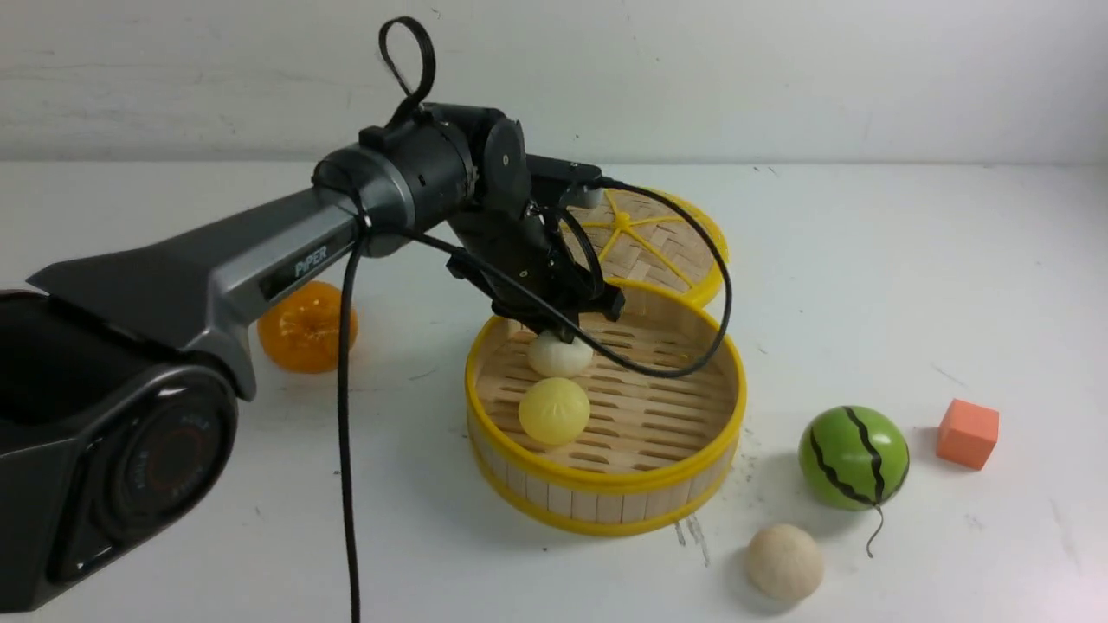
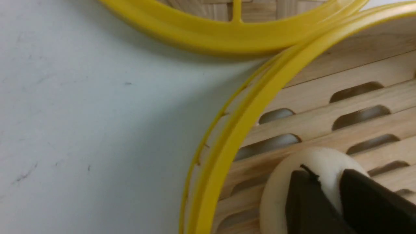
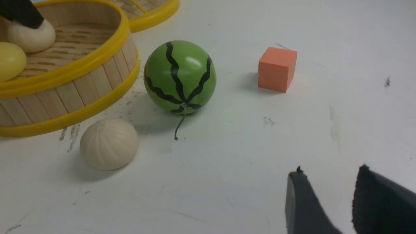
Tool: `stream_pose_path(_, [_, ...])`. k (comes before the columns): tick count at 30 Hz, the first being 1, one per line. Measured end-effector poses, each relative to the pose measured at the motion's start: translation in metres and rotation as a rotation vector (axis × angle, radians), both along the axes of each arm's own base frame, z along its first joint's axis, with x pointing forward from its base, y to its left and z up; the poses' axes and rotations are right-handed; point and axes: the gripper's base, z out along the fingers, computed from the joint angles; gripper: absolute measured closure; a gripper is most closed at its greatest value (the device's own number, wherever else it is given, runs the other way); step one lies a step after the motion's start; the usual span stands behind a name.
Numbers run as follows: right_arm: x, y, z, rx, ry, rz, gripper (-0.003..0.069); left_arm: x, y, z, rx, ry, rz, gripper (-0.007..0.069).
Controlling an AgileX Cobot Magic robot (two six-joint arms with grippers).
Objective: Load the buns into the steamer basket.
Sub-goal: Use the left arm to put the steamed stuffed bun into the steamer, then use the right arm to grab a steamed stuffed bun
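Note:
The steamer basket stands mid-table. A smooth pale yellow bun lies on its slatted floor, and a cream-white bun rests just behind it. My left gripper reaches down onto the top of that white bun. Its fingers stand apart, with the bun showing in the gap. Another cream-white pleated bun lies on the table outside the basket, at its front right. Well to the right of that bun, my right gripper hangs open and empty over bare table.
The flat woven lid lies behind the basket, touching its rim. An orange sits left of the basket. A green watermelon ball and an orange foam cube stand to the right.

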Motion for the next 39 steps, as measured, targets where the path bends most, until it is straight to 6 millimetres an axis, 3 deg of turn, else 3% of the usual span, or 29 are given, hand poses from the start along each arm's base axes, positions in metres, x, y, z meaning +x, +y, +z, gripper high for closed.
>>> stream_pose_path(1, [0.000,0.000,0.000,0.000,0.000,0.000,0.0419,-0.001,0.000,0.003,-0.003,0.006,0.007,0.0357])
stream_pose_path(4, [0.000,0.000,0.000,0.000,0.000,0.000,0.0419,-0.006,0.003,0.016,0.001,0.045,0.024,0.0221])
stream_pose_path(6, [0.000,0.000,0.000,0.000,0.000,0.000,0.0419,-0.013,0.006,0.036,0.003,0.062,0.028,0.0165])
stream_pose_path(8, [0.000,0.000,0.000,0.000,0.000,0.000,0.0419,-0.023,0.010,0.066,-0.014,0.042,0.034,0.0158])
stream_pose_path(11, [0.000,0.000,0.000,0.000,0.000,0.000,0.0419,-0.043,0.021,0.118,-0.058,-0.018,0.049,0.0253])
stream_pose_path(13, [0.000,0.000,0.000,0.000,0.000,0.000,0.0419,-0.075,0.036,0.172,-0.105,-0.093,0.050,0.0456])
stream_pose_path(14, [0.000,0.000,0.000,0.000,0.000,0.000,0.0419,-0.081,0.039,0.180,-0.112,-0.107,0.049,0.0491])
stream_pose_path(16, [0.000,0.000,0.000,0.000,0.000,0.000,0.0419,-0.111,0.053,0.204,-0.131,-0.133,0.047,0.0624])
stream_pose_path(19, [0.000,0.000,0.000,0.000,0.000,0.000,0.0419,-0.153,0.074,0.212,-0.143,-0.150,0.052,0.0638])
stream_pose_path(20, [0.000,0.000,0.000,0.000,0.000,0.000,0.0419,-0.159,0.077,0.216,-0.150,-0.162,0.053,0.0638])
stream_pose_path(21, [0.000,0.000,0.000,0.000,0.000,0.000,0.0419,-0.176,0.087,0.208,-0.153,-0.165,0.060,0.0638])
stream_pose_path(22, [0.000,0.000,0.000,0.000,0.000,0.000,0.0419,-0.182,0.090,0.212,-0.164,-0.185,0.062,0.0638])
stream_pose_path(23, [0.000,0.000,0.000,0.000,0.000,0.000,0.0419,-0.205,0.101,0.203,-0.177,-0.204,0.071,0.0638])
stream_pose_path(26, [0.000,0.000,0.000,0.000,0.000,0.000,0.0419,-0.246,0.123,0.180,-0.220,-0.271,0.090,0.0638])
stream_pose_path(27, [0.000,0.000,0.000,0.000,0.000,0.000,0.0419,-0.250,0.125,0.184,-0.228,-0.283,0.090,0.0638])
stream_pose_path(30, [0.000,0.000,0.000,0.000,0.000,0.000,0.0419,-0.301,0.151,0.146,-0.342,-0.401,0.127,0.0638])
stream_pose_path(32, [0.000,0.000,0.000,0.000,0.000,0.000,0.0419,-0.324,0.163,0.128,-0.405,-0.470,0.148,0.0638])
stream_pose_path(35, [0.000,0.000,0.000,0.000,0.000,0.000,0.0419,-0.346,0.176,0.095,-0.472,-0.537,0.182,0.0638])
stream_pose_path(39, [0.000,0.000,0.000,0.000,0.000,0.000,0.0419,-0.361,0.186,0.062,-0.500,-0.577,0.208,0.0638])
